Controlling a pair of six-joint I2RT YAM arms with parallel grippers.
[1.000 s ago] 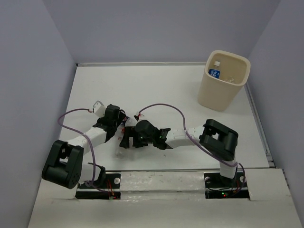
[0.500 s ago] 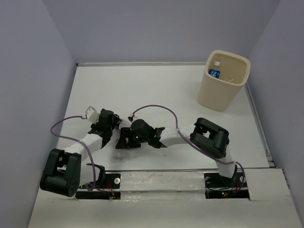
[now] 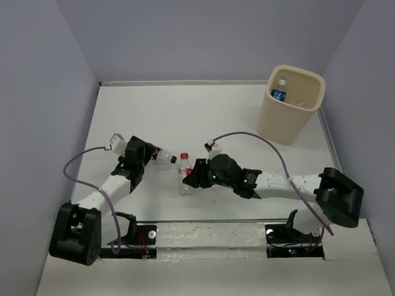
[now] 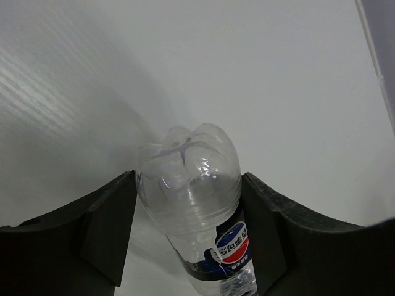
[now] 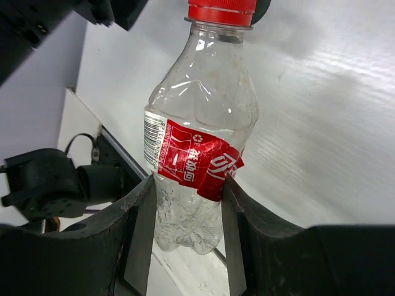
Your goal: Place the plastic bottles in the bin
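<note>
Soft, even overhead light on the white tabletop [image 3: 185, 111], no hard glare. Ahead of the left gripper [image 4: 189, 179] a broad grey shadow fans out; highlights glint on the clear crinkled blue-labelled plastic bottle [image 4: 188, 200]. At the right gripper [image 5: 188, 180], the red-capped clear plastic bottle [image 5: 203, 111] is sharp, near fingers [image 5: 68, 253] blurred.

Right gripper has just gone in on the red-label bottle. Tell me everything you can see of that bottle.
The bottle is small, clear, crinkled plastic and looks empty, with a red cap and a wrinkled red label bearing white script and a barcode. It stands upright over the middle of the table. The right gripper has its fingers against both sides of its lower body. Whether its base rests on the table is unclear.
</note>
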